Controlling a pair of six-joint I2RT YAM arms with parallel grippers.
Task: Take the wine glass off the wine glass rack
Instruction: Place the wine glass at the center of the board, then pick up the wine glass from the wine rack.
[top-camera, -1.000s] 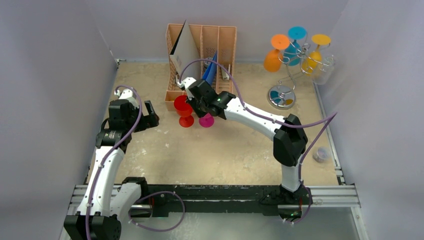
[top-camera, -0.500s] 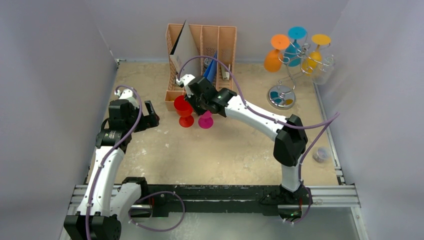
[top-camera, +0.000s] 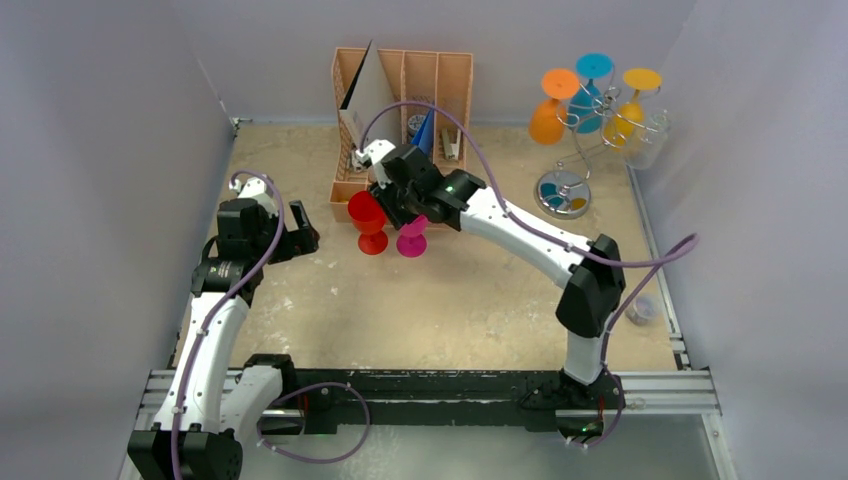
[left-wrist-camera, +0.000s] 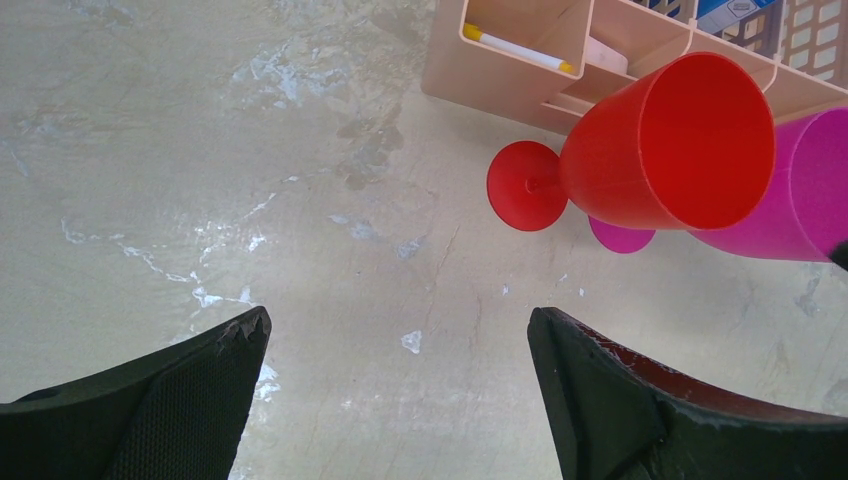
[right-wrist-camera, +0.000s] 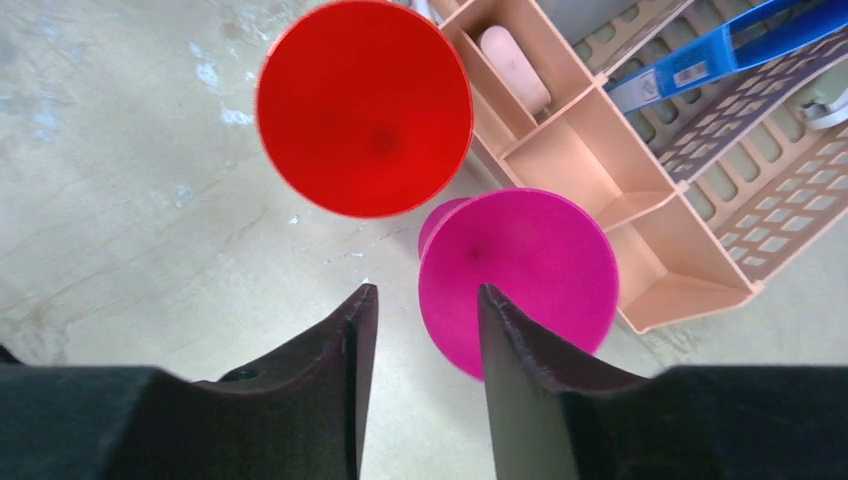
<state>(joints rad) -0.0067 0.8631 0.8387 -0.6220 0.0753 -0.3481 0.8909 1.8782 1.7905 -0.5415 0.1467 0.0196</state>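
Within the last second the right gripper (right-wrist-camera: 420, 295) has been opened and eased back from the pink wine glass (top-camera: 412, 241). The glass is left standing at centre frame beside the red glass (top-camera: 368, 222), so it may be judged delivered. Only the overhead view shows the rack (top-camera: 563, 193) at upper right, where four more glasses (top-camera: 545, 120) are hung. The right wrist view shows its fingers (right-wrist-camera: 335, 385) narrowly parted and empty, while the left gripper (left-wrist-camera: 400, 325) is held wide.

Light was even and soft, from overhead; all views bright. Shadows on the table (top-camera: 420, 300) were faint, diffuse. Top view slightly soft. Wrist views sharp on the red glass (right-wrist-camera: 364, 108); near fingers (right-wrist-camera: 325, 390) underexposed, nearly black.
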